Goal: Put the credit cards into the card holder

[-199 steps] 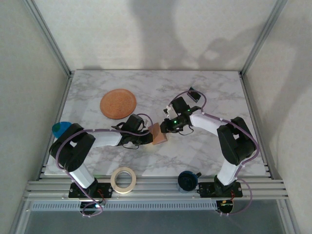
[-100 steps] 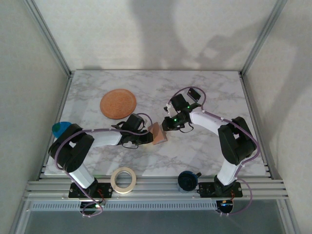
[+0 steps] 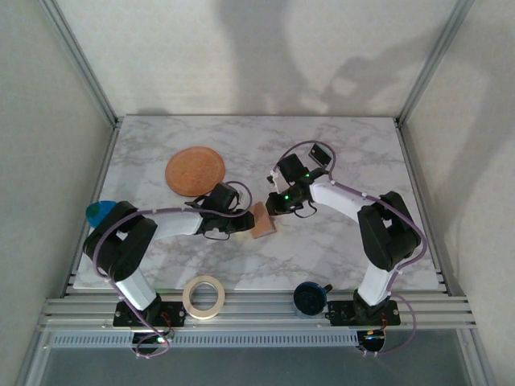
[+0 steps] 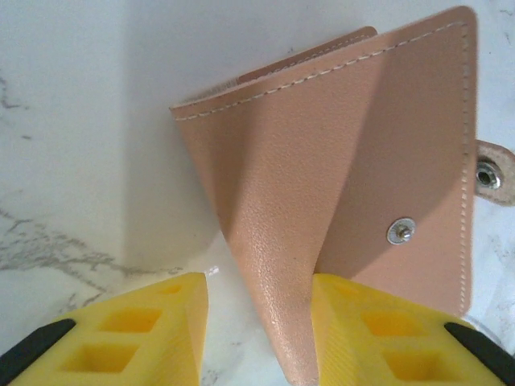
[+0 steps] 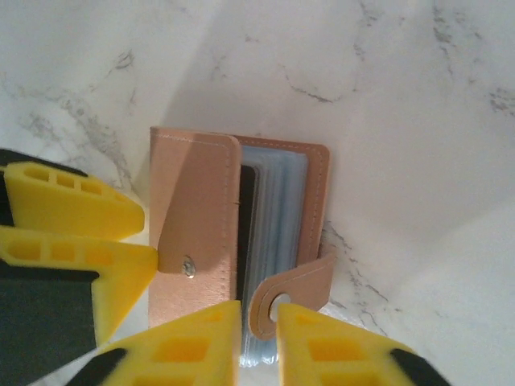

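The card holder (image 4: 346, 161), a tan-pink leather wallet with a snap stud, stands partly unfolded on the marble between both arms (image 3: 261, 219). My left gripper (image 4: 257, 293) is open. One corner of the cover hangs between its yellow fingers, resting against the right one with a gap on the left. My right gripper (image 5: 259, 318) is open narrowly at the snap tab (image 5: 290, 293) at the wallet's open edge. A dark credit card (image 5: 247, 225) sits inside beside clear sleeves (image 5: 278, 217). Another dark card with a light patch (image 3: 320, 153) lies behind the right arm.
A round orange-brown disc (image 3: 195, 170) lies at the back left. A tape roll (image 3: 203, 296) and a dark blue mug (image 3: 309, 297) sit on the front rail. A teal-blue flat thing (image 3: 98, 211) sits at the table's left edge.
My left gripper's jaws have spread, letting go of the wallet's cover. My right gripper has closed further and shifted slightly at the snap tab.
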